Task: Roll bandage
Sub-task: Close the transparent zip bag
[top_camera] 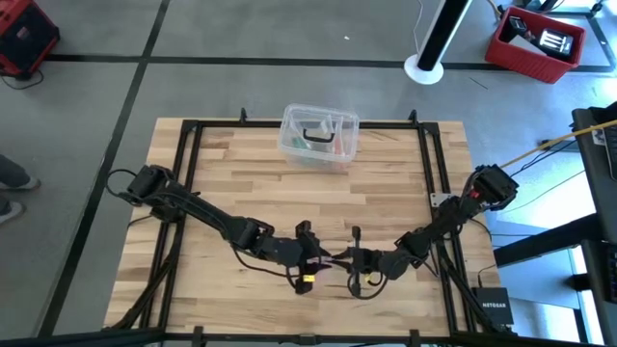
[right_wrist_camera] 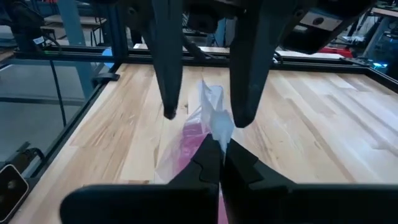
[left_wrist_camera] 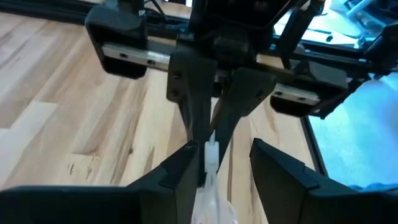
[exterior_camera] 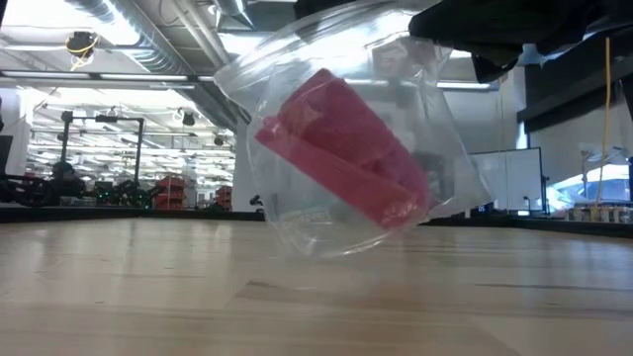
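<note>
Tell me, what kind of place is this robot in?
Probably a robotics lab or workshop. Two robot arms work at a framed wooden table, red bins sit on the concrete floor, and the low view shows a big hall with ceiling ducts and equipment racks.

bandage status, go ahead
Right end effector shut on clear wrapper, holding it off the table. Left end effector open around wrapper edge. Bandage inside wrapper, unrolling not begun.

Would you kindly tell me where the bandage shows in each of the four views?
High view: bandage barely visible between both grippers, near edge.
Low view: centre, inside clear wrapper, lifted.
Left wrist view: not visible.
Right wrist view: centre.
Shared landmark: the wrapper.
</note>
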